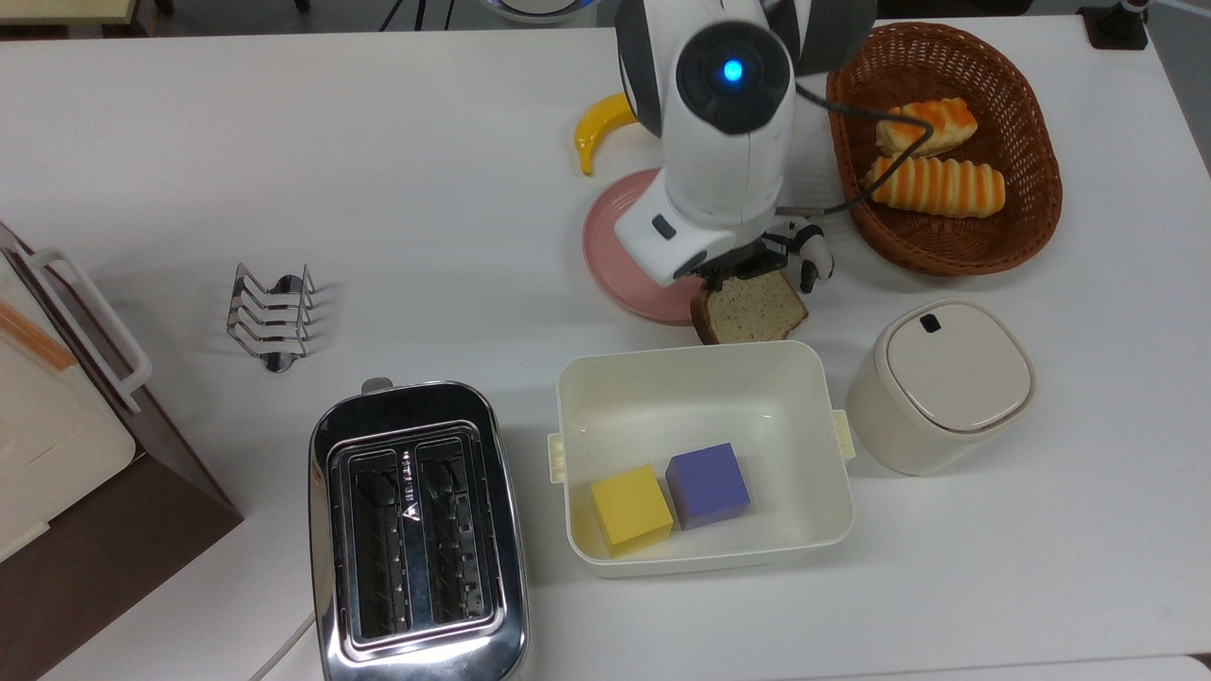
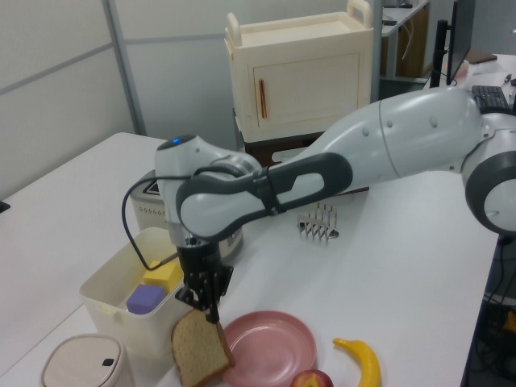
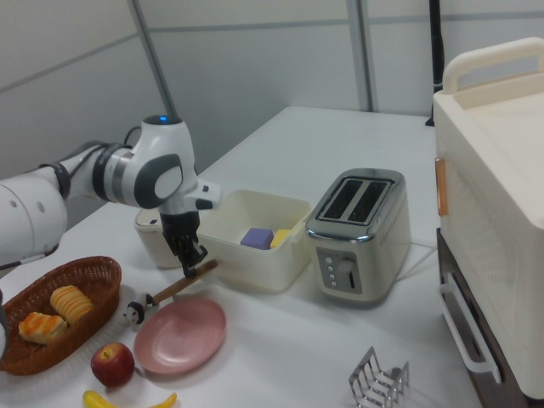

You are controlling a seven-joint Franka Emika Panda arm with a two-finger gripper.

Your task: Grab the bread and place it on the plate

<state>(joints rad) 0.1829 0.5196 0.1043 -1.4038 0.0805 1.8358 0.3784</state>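
One arm [image 2: 379,153] does the work here, and you can see it reach across the white table [image 1: 284,142] from the side away from the cabinet. Largest after those are the cabinet [image 2: 302,68], the toaster [image 1: 416,530] and the cream tub [image 1: 705,378] with a yellow and a purple block in it. Beyond the tub in the top view sit the brown basket [image 1: 1026,142] of striped rolls and the lidded cream canister [image 1: 937,383].

Now to what matters for you. The pink plate [image 2: 270,351] lies bare, partly under the arm in the top view, with a banana [image 1: 598,128] just beyond it. The bread [image 2: 200,348] hangs tilted from the gripper [image 2: 206,302], whose fingers are pinched narrowly on the slice's upper edge. In the right view the slice [image 3: 183,281] is clearly off the table, edge-on and slanting, near the plate's rim on the tub side. In the left view its lower corner overlaps the plate's edge, but I cannot tell whether it touches.

As I judge it, you have the pickup done: the slice is gripped and lifted. What is left is the short carry over the plate's middle, the lowering and the release. The pinch looks thin, so the slice may swing or slip.
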